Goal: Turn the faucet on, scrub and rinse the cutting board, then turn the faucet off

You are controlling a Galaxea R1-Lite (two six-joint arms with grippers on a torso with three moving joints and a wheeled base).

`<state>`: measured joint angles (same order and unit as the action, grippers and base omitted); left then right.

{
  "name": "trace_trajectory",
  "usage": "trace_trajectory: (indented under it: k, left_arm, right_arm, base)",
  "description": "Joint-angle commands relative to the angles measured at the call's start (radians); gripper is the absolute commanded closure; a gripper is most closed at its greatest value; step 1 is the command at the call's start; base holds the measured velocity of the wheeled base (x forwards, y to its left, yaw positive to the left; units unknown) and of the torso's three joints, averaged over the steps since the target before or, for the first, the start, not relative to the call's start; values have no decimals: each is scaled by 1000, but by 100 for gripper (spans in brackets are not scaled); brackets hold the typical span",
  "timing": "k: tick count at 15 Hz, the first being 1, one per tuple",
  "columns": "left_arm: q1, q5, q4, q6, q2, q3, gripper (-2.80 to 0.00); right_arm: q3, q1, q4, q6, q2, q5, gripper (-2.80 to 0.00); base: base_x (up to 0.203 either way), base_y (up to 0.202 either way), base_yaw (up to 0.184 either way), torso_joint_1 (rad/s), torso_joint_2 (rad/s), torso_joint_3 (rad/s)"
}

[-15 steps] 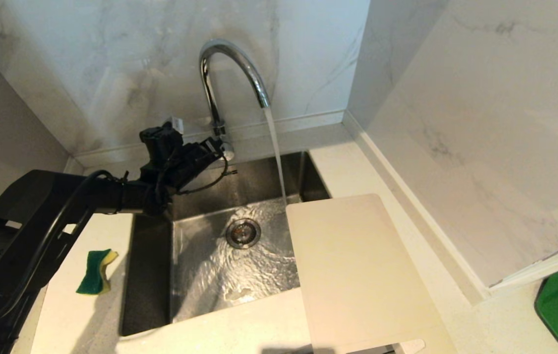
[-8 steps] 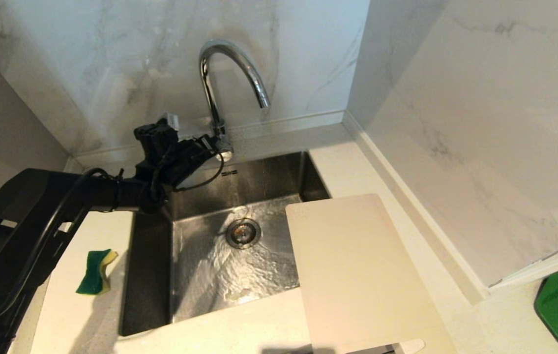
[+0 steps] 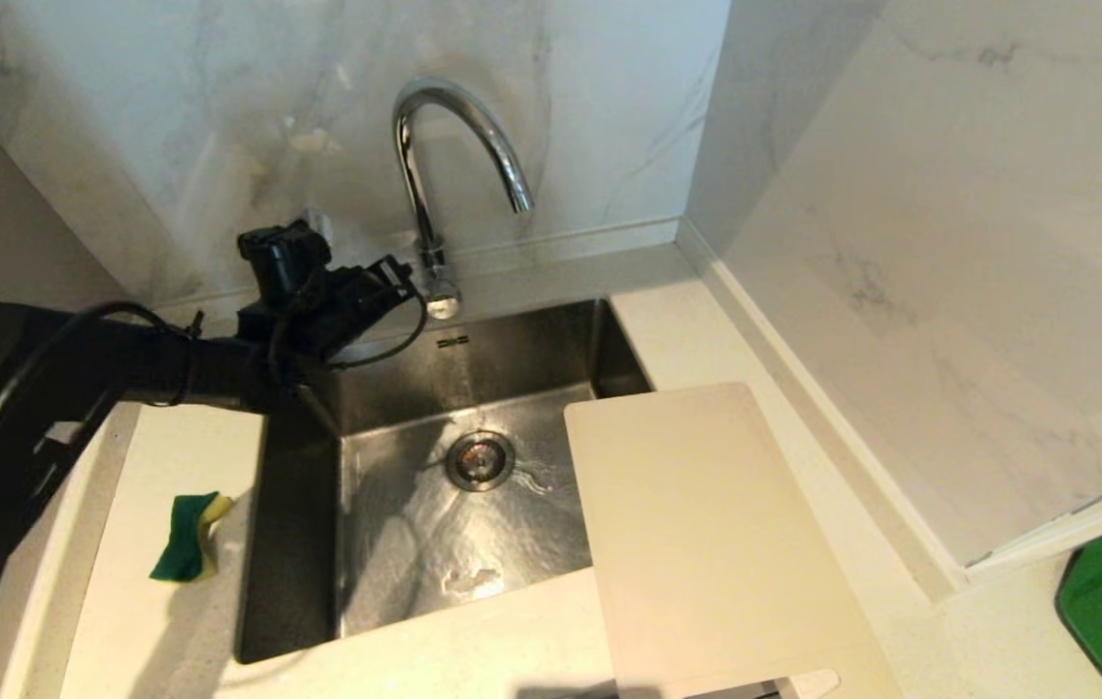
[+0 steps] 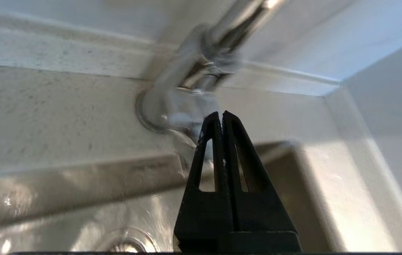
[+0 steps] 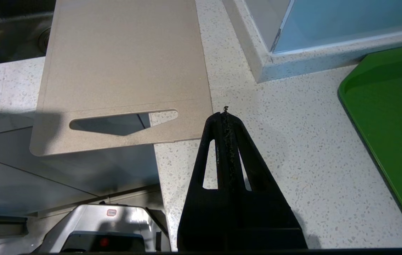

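no water from the faucet (image 3: pixel 434 175) at the back edge of the sink (image 3: pixel 298 544), only a wet film in the basin, so probably at the closing step with nothing left but pulling clear. left tool (image 3: pixel 402 272) pressed together and empty just beside the faucet base; right tool (image 5: pixel 225 115) also pressed together, empty, above the worktop (image 3: pixel 473 660) near the handle slot of the cutting board (image 3: pixel 696 534). cutting board flat across the sink's right rim and the worktop's front right, sponge (image 3: pixel 189 536) on the worktop left of the sink.

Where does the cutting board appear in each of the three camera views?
Head view: cutting board at lower centre-right, far corner over the sink.
Left wrist view: not in it.
Right wrist view: upper left, slot handle showing.
Shared landmark: the sink drain, seen in all three.
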<state>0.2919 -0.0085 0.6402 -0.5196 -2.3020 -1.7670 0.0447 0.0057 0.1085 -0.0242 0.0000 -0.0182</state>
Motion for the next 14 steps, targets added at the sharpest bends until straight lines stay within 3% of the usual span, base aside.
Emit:
trace_trajectory:
  k: [1,3,10,14]
  left_arm:
    - [21,-8,8,-1,203,146,0]
    - [10,-10,7,29,345,300,0]
    - [-168,-2,7,326,802,779,0]
    - [-250,22,-13,379,1110,1060,0]
  right_arm:
    - [0,0,0,0,0,0,0]
    - [-2,0,-3,0,0,2,0]
    - [-2,0,-1,1,0,3,0]
    - [-2,0,-1,0,0,3,0]
  base:
    - [0,0,0,0,0,0]
    - [0,0,0,0,0,0]
    - [0,0,0,0,0,0]
    - [0,0,0,0,0,0]
